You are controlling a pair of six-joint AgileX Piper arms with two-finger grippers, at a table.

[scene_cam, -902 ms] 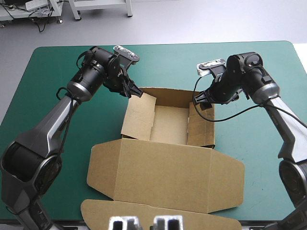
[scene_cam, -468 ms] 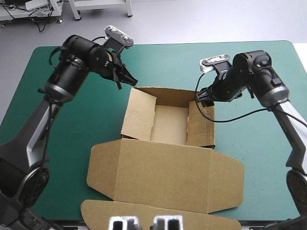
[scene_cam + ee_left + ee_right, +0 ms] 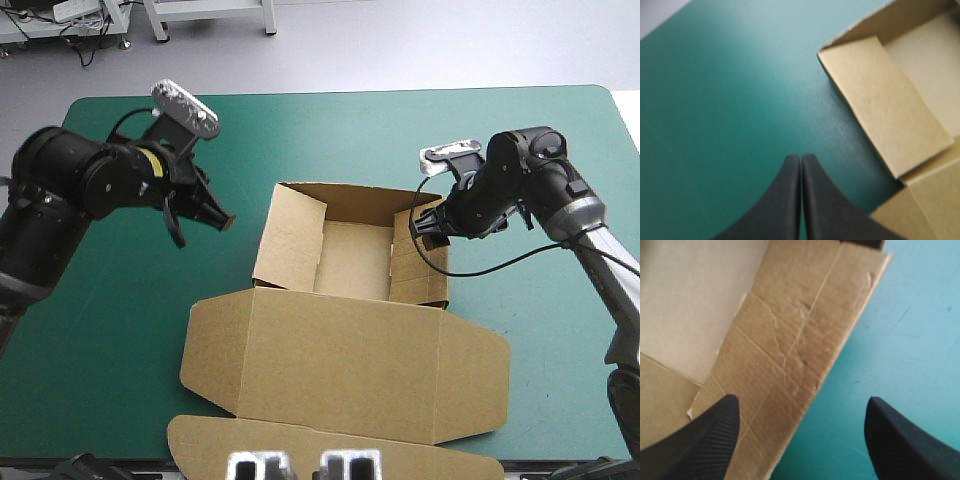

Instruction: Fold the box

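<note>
Showing the box sitting in the middle of the counter as an open tray, walls standing up, lid lying flat toward the near edge. Holding the left end effector pinched together into one point, hovering over bare teal-green cover, clear of the tray's left wall. Spreading the right end effector wide, black fingers standing either side of the tray's right wall.
</note>
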